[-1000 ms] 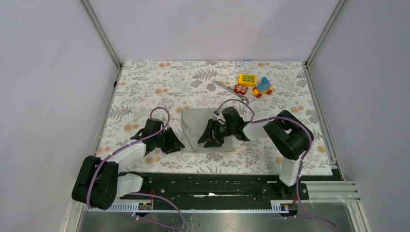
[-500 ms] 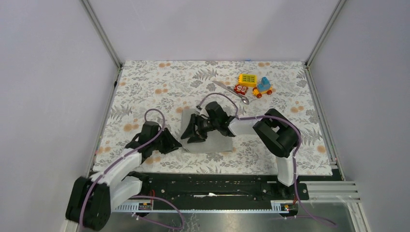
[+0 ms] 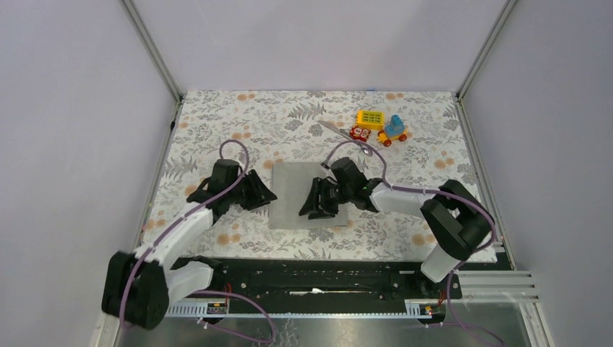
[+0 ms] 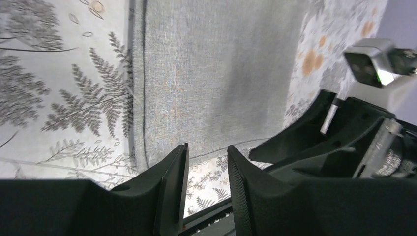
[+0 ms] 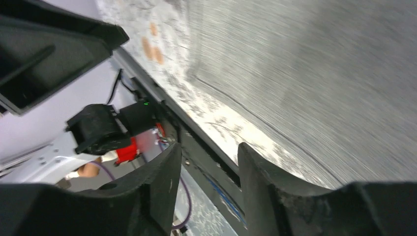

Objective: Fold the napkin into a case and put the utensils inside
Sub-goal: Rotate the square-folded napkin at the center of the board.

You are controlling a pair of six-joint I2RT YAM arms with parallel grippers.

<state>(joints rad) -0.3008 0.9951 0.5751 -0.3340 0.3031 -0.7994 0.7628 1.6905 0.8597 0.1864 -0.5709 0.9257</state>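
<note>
Beyond the black rail, the woven grey napkin lies flat and square on the floral tablecloth, the left gripper just off its left edge and the right gripper over its right half, both slightly parted and empty, with shiny utensils, bright toy blocks and plain pale walls behind it.

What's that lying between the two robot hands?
The grey napkin, lying flat on the floral tablecloth. The top view shows the left hand just off its left edge and the right hand over its right part.
</note>
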